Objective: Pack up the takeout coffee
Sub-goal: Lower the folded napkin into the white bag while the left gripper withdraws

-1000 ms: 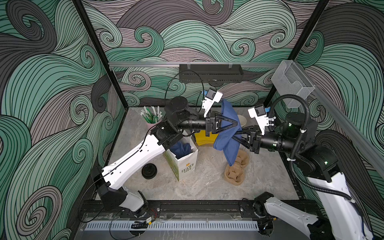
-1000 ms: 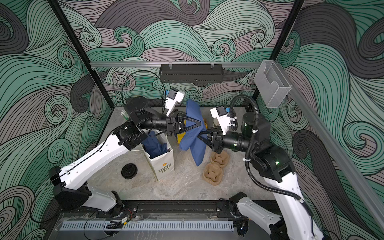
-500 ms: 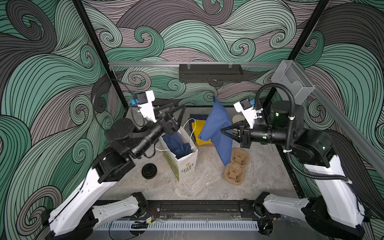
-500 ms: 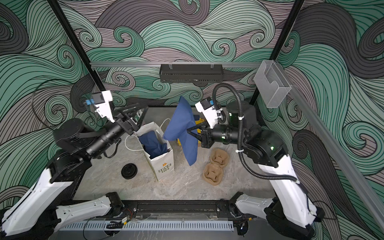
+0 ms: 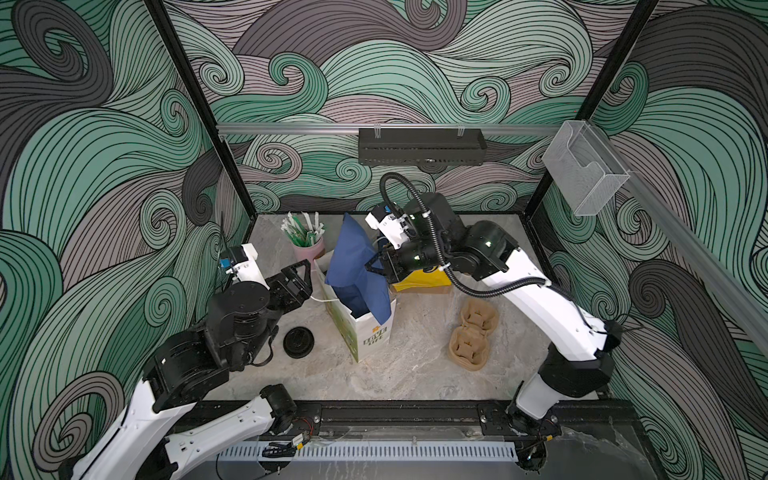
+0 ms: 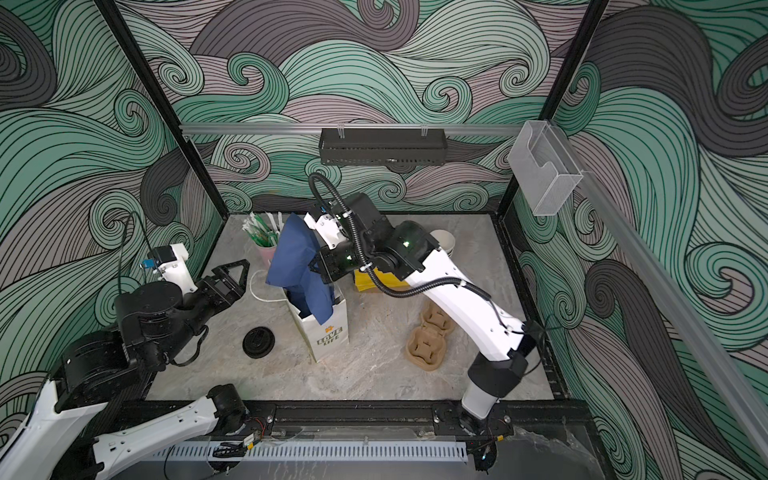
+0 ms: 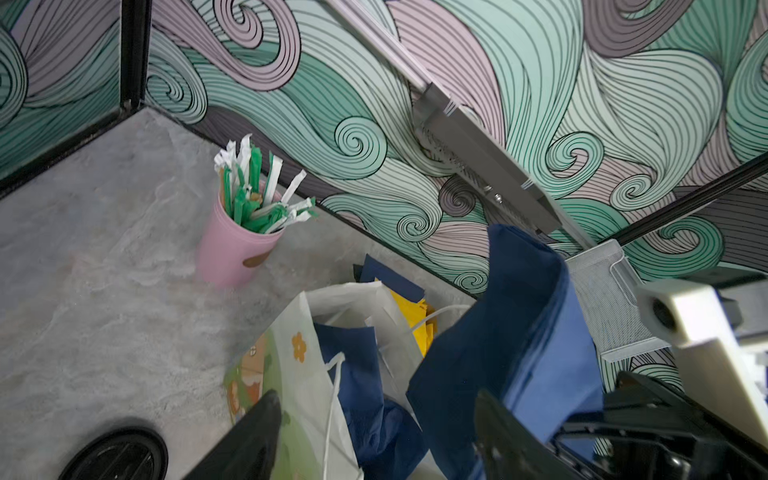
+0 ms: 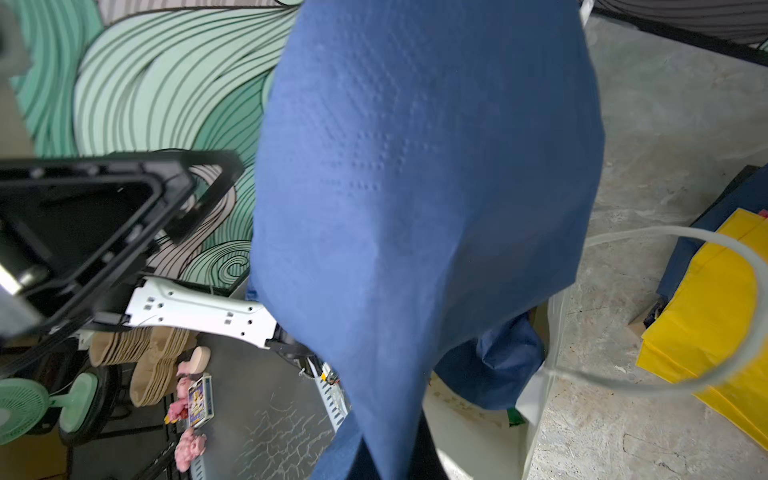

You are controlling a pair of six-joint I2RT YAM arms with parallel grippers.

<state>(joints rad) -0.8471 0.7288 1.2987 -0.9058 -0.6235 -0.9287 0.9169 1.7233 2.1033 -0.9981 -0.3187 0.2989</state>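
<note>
Black is the loose lid (image 5: 298,341) that lies nearest, lower left of centre in a top view, flat on the grey tabletop (image 5: 399,374) with no cup under it. Just beyond it stands the white paper bag (image 5: 372,332), upright and open. On its front I read "LOVE LIFE" under a small yellow emblem. Its side has a green cartoon print with an orange flower, and no words there that I can read. Right of the bag, well apart from it, lie the brown pulp carriers (image 5: 471,332), and they are empty. The left fingers (image 5: 297,272) stand wide apart just beside the left edge of the bag mouth and hold nothing. Dark blue paper (image 5: 365,299) already fills the bag mouth. Above it the right fingers (image 5: 376,266) are pressed together on a blue napkin (image 5: 351,257), which hangs down over the open bag.

The takeout coffee I cannot find in any view, and no lidded green cup stands on the tabletop. I judge that it probably sits already in the bag under the paper, but this is hidden. If so, the task is near its end, and what remains is to drop the napkin inside. Farther back are the yellow napkins (image 5: 424,279), the pink cup (image 5: 308,249) of wrapped straws, and at the upper right of the tabletop a stack of lidless cups (image 6: 442,241)
</note>
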